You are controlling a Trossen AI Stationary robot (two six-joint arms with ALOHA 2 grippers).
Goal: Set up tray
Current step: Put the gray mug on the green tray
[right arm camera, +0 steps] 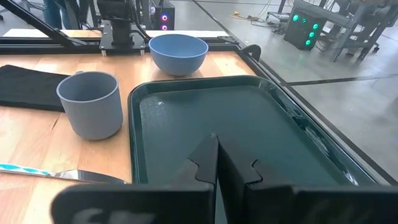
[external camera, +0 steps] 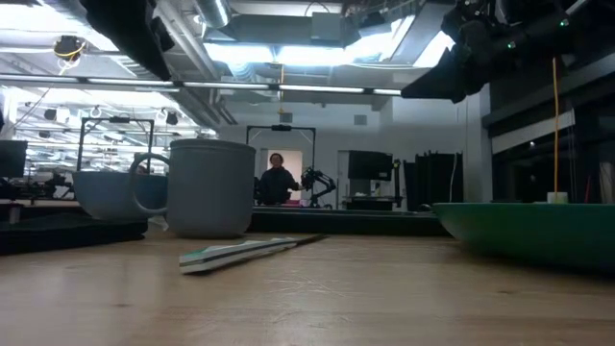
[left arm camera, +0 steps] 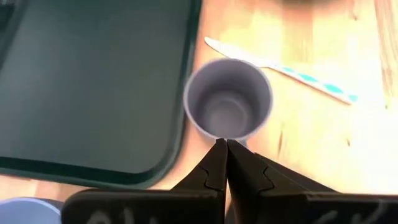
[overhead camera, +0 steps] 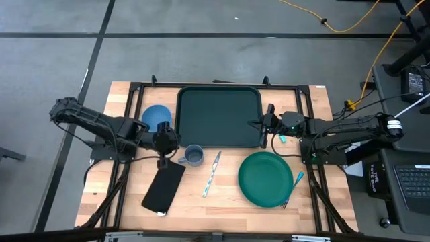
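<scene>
The dark green tray (overhead camera: 218, 115) lies flat at the table's far middle, also in the right wrist view (right arm camera: 236, 118). A grey-blue mug (overhead camera: 193, 156) stands upright just near of it, its handle toward the left. My left gripper (overhead camera: 176, 146) is shut and hovers above the mug's handle side (left arm camera: 222, 142), well above the table in the low view. My right gripper (overhead camera: 263, 126) is shut and hangs over the tray's right part (right arm camera: 216, 140), touching nothing. A blue bowl (overhead camera: 156, 115) stands left of the tray.
A round green plate (overhead camera: 265, 178) sits at the near right with a fork (overhead camera: 292, 189) on its right rim. A knife (overhead camera: 212, 173) lies between mug and plate. A flat black rectangle (overhead camera: 163, 188) lies near left. A person stands far behind the table (external camera: 279, 181).
</scene>
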